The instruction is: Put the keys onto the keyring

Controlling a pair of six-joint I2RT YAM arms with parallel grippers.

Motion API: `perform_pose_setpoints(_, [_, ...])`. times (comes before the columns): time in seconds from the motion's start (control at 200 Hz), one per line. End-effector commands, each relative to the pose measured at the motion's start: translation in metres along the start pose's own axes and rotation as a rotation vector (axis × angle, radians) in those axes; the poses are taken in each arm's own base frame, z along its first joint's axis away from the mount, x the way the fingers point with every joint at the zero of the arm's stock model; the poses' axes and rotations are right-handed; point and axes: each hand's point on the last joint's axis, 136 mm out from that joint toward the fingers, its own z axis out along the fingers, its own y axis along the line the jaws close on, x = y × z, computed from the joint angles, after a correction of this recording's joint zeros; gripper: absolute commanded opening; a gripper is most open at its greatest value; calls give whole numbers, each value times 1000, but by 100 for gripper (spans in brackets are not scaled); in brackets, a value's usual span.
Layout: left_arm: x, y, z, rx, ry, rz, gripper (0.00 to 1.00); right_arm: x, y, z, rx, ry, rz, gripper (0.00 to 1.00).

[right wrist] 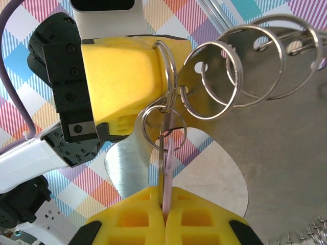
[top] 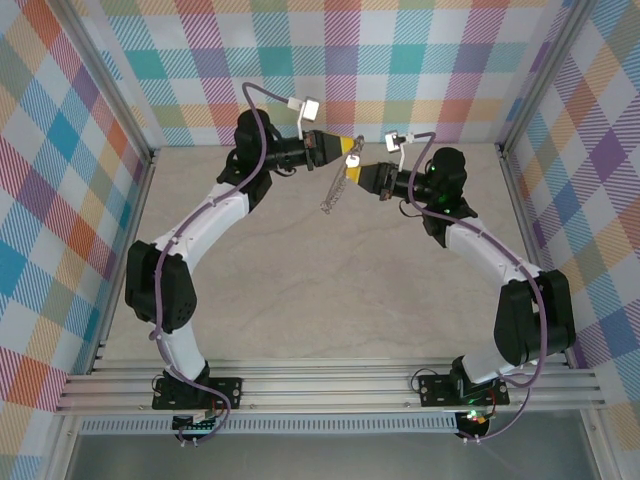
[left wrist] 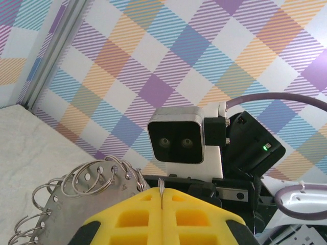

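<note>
Two grippers meet above the table [top: 330,290]: the left gripper [left wrist: 161,201] clenched on the keyring [right wrist: 276,143], which carries at least four rings [right wrist: 209,117], the right gripper [right wrist: 163,204] pinching one key [right wrist: 162,153].

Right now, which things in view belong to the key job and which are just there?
In the job: key, pinched in right hand; keyring with split rings, held by left hand.
Not in the job: table, plaid walls, aluminium rails.
</note>
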Motion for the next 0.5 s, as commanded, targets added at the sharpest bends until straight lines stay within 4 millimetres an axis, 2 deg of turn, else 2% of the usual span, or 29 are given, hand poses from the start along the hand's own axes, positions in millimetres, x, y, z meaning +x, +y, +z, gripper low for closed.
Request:
perform_pose_setpoints(0.0, [-45,-36,-10,13,-178,108,0,10,22,4,-60,43,-12,0])
perform_pose_setpoints(0.175, [-47,-32,-9,11,-231,66,0,6,20,3,-34,20,-11,0])
perform_pose_setpoints(0.37, [-50,-34,-12,8,-279,55,0,7,18,-11,52,-5,-14,41])
perform_pose_setpoints(0.425, [-52,-36,-13,8,-292,56,0,6,19,-20,78,-22,-19,47])
perform_pose_setpoints(0.495, [-53,-39,-13,15,-300,58,0,2,21,-31,103,-45,-25,50])
